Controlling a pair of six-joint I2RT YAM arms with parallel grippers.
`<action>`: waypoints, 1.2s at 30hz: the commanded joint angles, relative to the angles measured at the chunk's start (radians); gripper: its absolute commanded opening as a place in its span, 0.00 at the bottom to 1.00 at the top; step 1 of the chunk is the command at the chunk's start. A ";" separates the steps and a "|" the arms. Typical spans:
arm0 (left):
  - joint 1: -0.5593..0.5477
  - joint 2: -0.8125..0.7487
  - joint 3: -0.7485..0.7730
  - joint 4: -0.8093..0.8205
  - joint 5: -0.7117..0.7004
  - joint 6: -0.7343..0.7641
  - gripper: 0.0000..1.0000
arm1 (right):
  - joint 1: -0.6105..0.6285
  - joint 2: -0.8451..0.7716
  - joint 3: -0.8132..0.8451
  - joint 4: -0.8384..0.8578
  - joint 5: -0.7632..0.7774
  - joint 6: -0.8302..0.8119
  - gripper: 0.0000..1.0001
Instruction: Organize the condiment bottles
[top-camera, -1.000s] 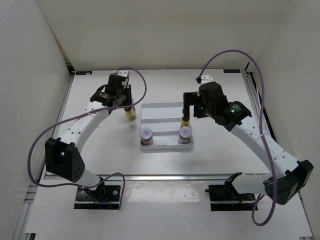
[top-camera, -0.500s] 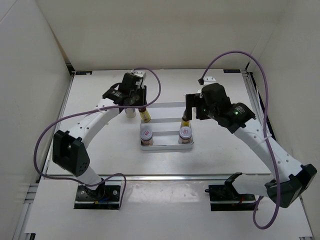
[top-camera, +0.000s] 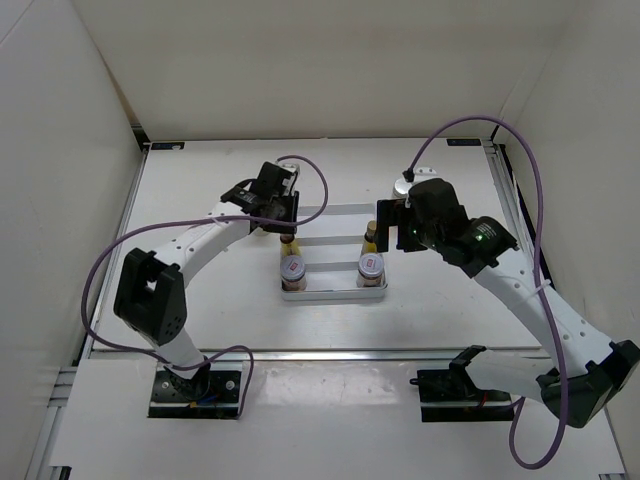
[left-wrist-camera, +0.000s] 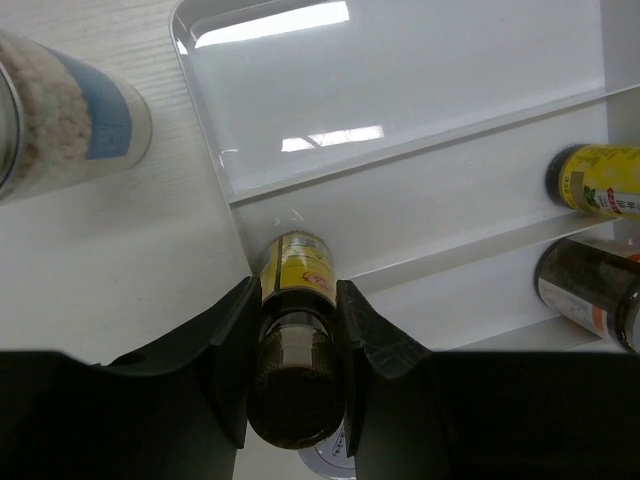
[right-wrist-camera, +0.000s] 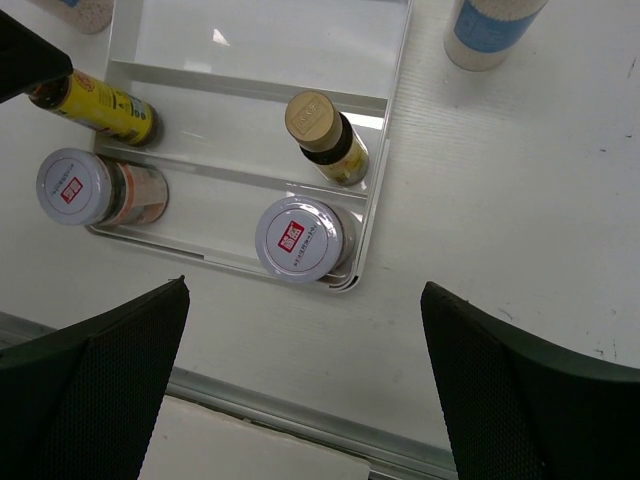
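My left gripper (top-camera: 284, 222) is shut on a slim yellow dark-capped bottle (left-wrist-camera: 297, 275), gripping just below its cap. The bottle's base is at the left end of the middle row of the white ribbed tray (top-camera: 330, 210). The bottle also shows in the right wrist view (right-wrist-camera: 98, 102). A second yellow bottle (right-wrist-camera: 328, 136) stands at that row's right end. Two silver-topped jars (right-wrist-camera: 298, 240) (right-wrist-camera: 82, 188) fill the near row. My right gripper (right-wrist-camera: 305, 292) is open and empty above the tray's near right corner.
One white shaker (right-wrist-camera: 488, 24) stands on the table beyond the tray's right side. The other (left-wrist-camera: 62, 108) stands left of the tray. The tray's far row (left-wrist-camera: 400, 70) holds nothing. White walls close in the table on three sides.
My left gripper has carried the yellow bottle rightward from the table to the tray's middle row. My right gripper has drawn back from the other yellow bottle.
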 joint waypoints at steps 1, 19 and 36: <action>-0.011 0.000 0.000 0.060 0.017 -0.018 0.11 | -0.006 -0.018 -0.004 0.011 -0.010 0.005 1.00; -0.022 0.043 -0.009 0.060 0.026 -0.039 0.19 | -0.006 -0.018 -0.004 0.011 -0.010 -0.014 1.00; -0.088 0.066 0.000 0.037 -0.041 -0.040 0.16 | -0.006 -0.018 -0.022 0.011 -0.010 -0.014 1.00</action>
